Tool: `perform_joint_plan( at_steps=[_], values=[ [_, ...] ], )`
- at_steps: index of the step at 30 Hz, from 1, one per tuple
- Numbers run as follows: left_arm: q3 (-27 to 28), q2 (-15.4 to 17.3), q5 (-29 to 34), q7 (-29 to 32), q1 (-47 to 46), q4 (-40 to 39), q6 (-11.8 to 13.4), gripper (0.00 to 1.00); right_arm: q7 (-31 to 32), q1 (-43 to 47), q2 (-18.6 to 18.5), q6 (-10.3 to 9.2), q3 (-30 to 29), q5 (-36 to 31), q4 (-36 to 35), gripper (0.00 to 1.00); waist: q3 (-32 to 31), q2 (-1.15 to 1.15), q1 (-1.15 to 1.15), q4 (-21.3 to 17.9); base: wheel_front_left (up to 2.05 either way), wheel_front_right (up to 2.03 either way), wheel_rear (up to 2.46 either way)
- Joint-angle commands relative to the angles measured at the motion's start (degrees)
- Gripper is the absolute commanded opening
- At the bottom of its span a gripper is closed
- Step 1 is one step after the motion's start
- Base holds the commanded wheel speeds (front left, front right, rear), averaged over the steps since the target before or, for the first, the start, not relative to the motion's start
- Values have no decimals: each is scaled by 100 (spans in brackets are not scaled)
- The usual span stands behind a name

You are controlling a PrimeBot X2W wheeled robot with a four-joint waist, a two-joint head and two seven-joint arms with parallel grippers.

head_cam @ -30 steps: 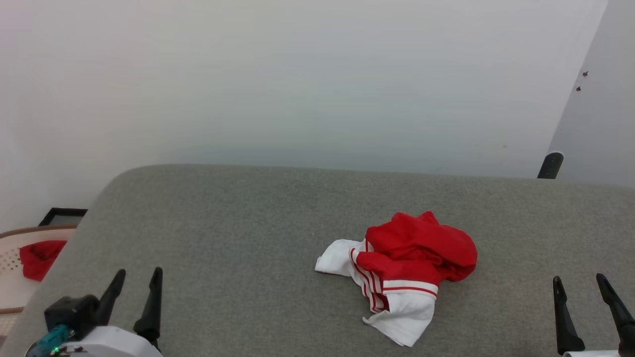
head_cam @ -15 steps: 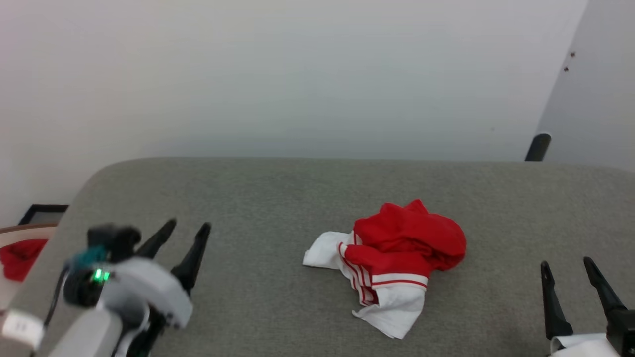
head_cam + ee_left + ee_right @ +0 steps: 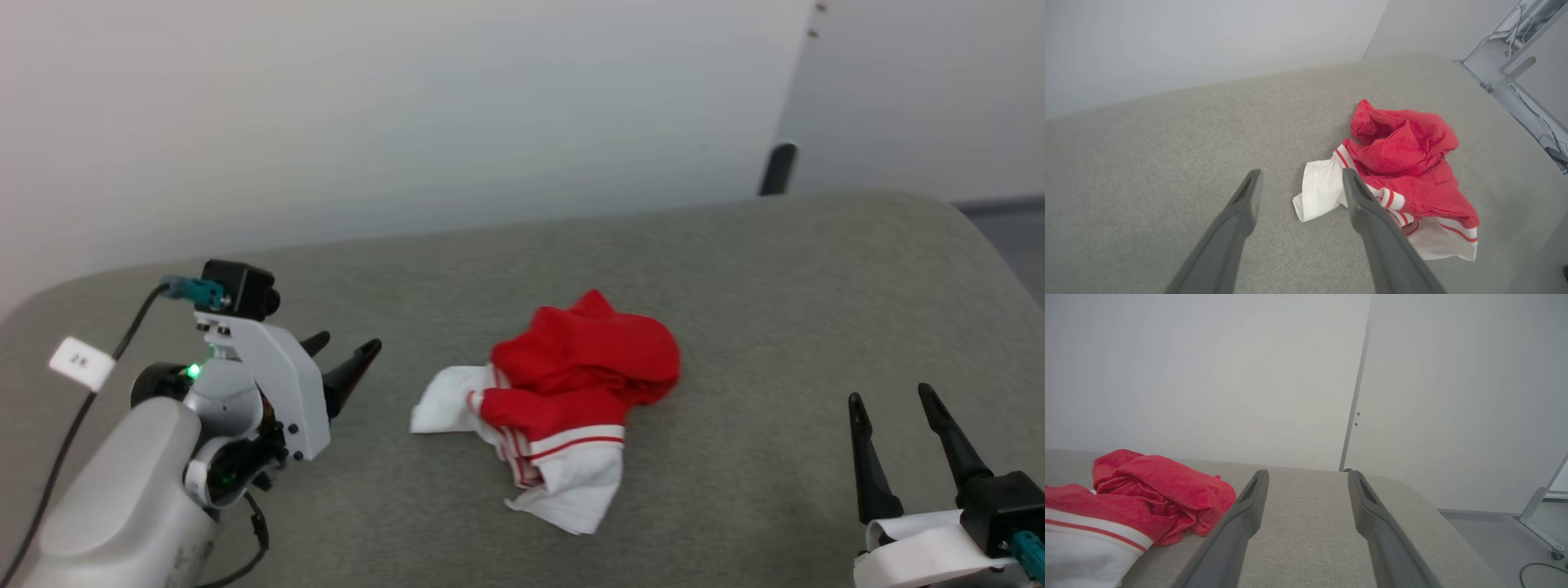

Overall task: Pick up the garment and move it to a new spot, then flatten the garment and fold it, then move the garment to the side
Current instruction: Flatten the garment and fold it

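Garment (image 3: 571, 384) first: it is a red and white shirt, and it lies in a crumpled heap near the middle of the grey, cloth-covered worktop (image 3: 775, 269). The red part makes a puffy hump on top. A white sleeve with thin red stripes hangs out at the front, and another white bit pokes out toward the robot's left side. I think it will be very light and very soft. It should not break, but it will flop, sag and open up as soon as it goes up in the air. A pinch on just one thin layer might slip off, so a thick fold looks like the best place to grab, such as the top of the red hump or the striped sleeve edge. The left claw (image 3: 347, 345) is up over the worktop, just beside the white bit and pointing at it, with its two fingers apart and nothing between them. The right claw (image 3: 890, 394) waits well apart from the shirt on the other side, fingers apart too, and holds nothing. I can read no words or brand on the bunched cloth. A small white tag (image 3: 79, 362) hangs on the left arm's cable (image 3: 49, 482); it has tiny marks, maybe numbers, but they are too small to be sure.
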Motion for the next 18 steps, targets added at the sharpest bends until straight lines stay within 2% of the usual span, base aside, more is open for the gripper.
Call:
perform_joint_plan(
  at_steps=[1, 9, 18],
  values=[
    [-63, 33, -51, 138, -125, 102, -27, 100, -28, -54, 42, 3, 14, 60, -28, 100, 338, 0, 0, -467, 0, 0, 0],
    [-489, 74, -111, 591, -561, 617, -77, 100, -28, -196, 187, 3, 58, 71, -98, 100, 774, 0, 0, -880, 0, 0, 0],
    [-1047, 42, -210, 983, -915, 1272, -73, 100, -29, -379, 260, 3, 168, 83, -62, 100, 1041, 0, 0, -1088, 0, 0, 0]
  ],
)
